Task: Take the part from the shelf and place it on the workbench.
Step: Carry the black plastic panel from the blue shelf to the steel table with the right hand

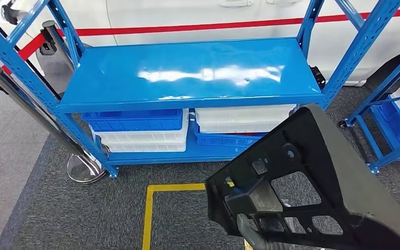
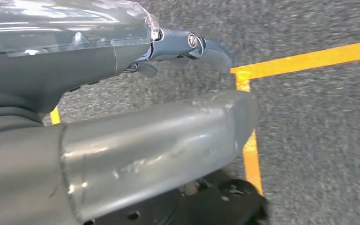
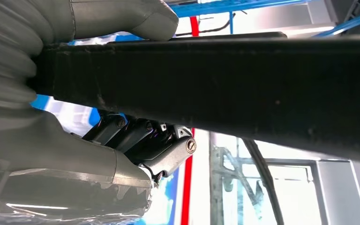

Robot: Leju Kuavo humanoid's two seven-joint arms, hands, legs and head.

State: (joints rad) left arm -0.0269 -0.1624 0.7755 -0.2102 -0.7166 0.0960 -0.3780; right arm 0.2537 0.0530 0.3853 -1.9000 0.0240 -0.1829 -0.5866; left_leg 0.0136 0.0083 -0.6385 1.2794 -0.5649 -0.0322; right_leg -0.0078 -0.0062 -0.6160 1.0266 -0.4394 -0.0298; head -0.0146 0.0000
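2 stacked bin piles [image 1: 140,130] under bare blue shelf [image 1: 187,73]; right hand [image 3: 136,140] clamped on black part [image 1: 312,182]; left hand [image 2: 136,136] unclear.

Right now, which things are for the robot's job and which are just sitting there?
For the job: black part, right hand gripping it, blue shelf.
Just there: blue and white bins, yellow floor line, white car.

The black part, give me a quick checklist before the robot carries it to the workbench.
1. Black part off the blue shelf: ok, top deck bare.
2. Right hand grips the part: ok, thumb on one face, fingers on the other.
3. Left hand free: cannot tell, a dark thing sits beneath it.
4. Workbench located: cannot tell.
5. Part clear of the shelf post: ok.
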